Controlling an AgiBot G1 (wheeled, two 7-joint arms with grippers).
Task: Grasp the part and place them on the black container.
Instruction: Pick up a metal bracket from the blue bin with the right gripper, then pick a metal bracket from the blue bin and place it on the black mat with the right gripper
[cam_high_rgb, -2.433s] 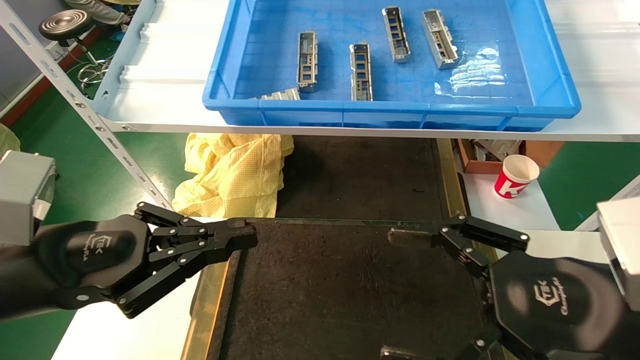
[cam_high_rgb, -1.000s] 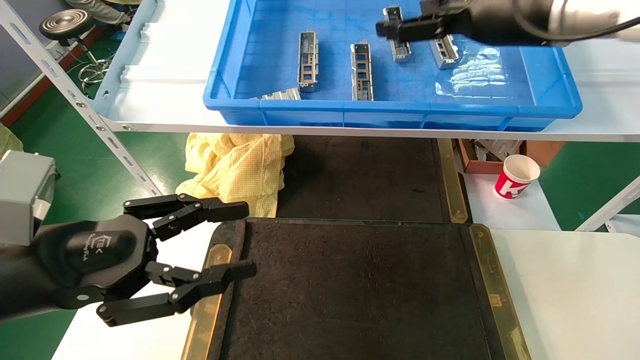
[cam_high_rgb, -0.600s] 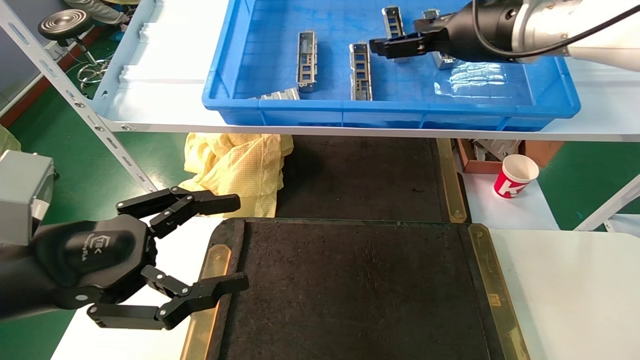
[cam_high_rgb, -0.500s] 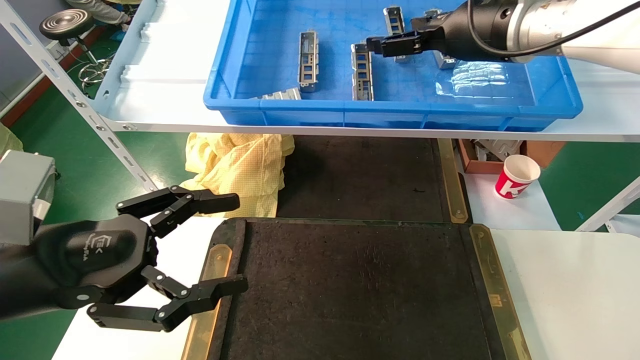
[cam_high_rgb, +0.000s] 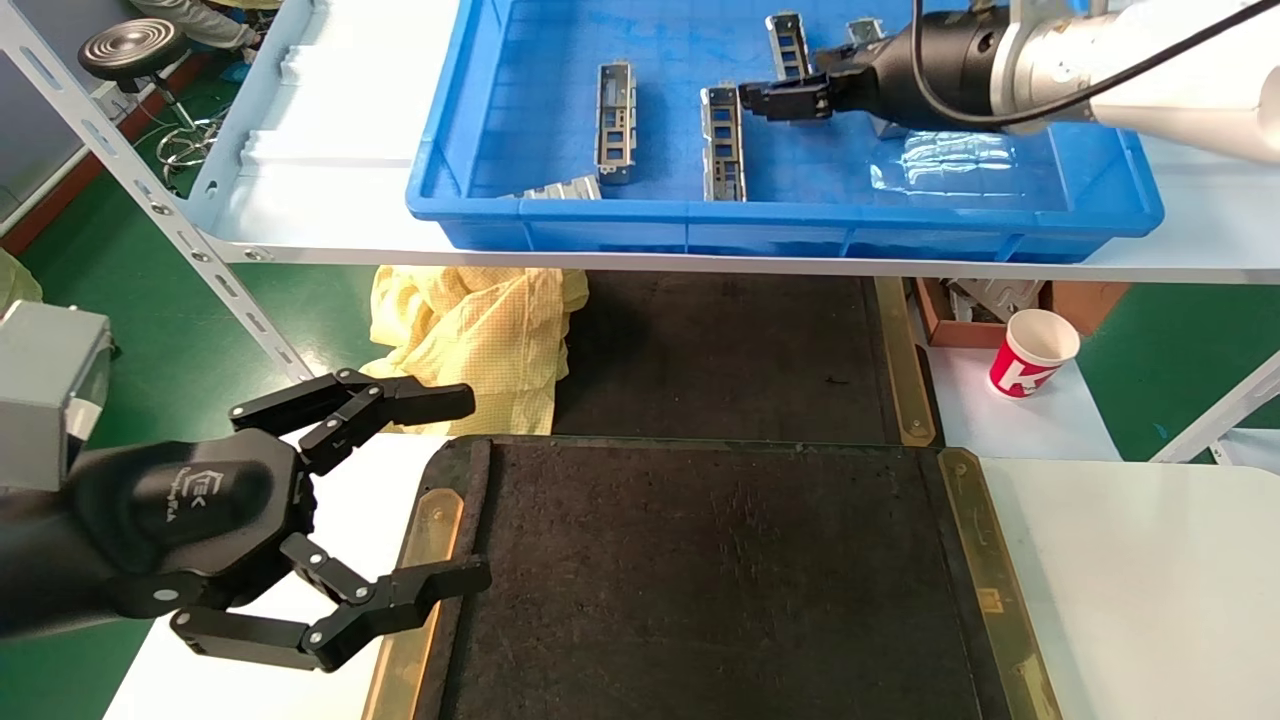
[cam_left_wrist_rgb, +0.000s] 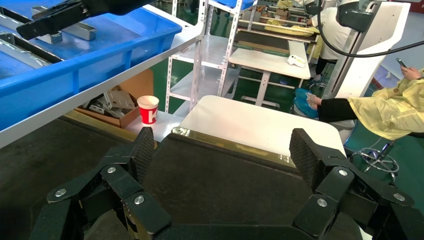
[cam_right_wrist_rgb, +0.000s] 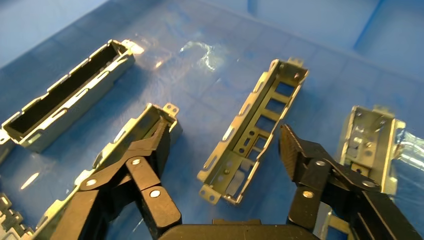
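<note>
Right tool (cam_high_rgb: 775, 100): black linkage fingers, spread apart with nothing between the pads; it hangs over the blue crate (cam_high_rgb: 1100, 215) in the upper right of the head frame, on a black wrist with a silver collar.
Right tool, wrist view (cam_right_wrist_rgb: 222, 145): one ribbed pad on each side of the part, both clear of it; whether the tips are above it or level with it cannot be told.
The part (cam_right_wrist_rgb: 255, 132): narrow silver-grey metal channel, open side up, a row of rectangular cutouts along its floor and small screw tabs at the ends; it lies flat on the crate floor.
The part, head view (cam_high_rgb: 723, 143): upper centre of the frame, partly hidden by the right tool's fingertips.
Other channel pieces (cam_high_rgb: 613, 122): alike in metal and shape, lying apart on the glossy blue crate floor; one more (cam_high_rgb: 788, 45) lies behind the right tool.
Blue crate: smooth plastic, raised rim, sitting on a white shelf (cam_high_rgb: 330, 215).
Left tool (cam_high_rgb: 470, 490): black, fingers wide apart and holding nothing, at the lower left of the head frame, at the left edge of the black container.
Black container (cam_high_rgb: 700, 580): flat matte felt-like tray, rounded corners, brass-coloured strips along its left and right sides, lower centre, on the white table (cam_high_rgb: 1150, 560).
Paper cup (cam_high_rgb: 1033, 352): red and white, right of centre.
Yellow cloth (cam_high_rgb: 470, 340): crumpled, left of centre below the shelf.
</note>
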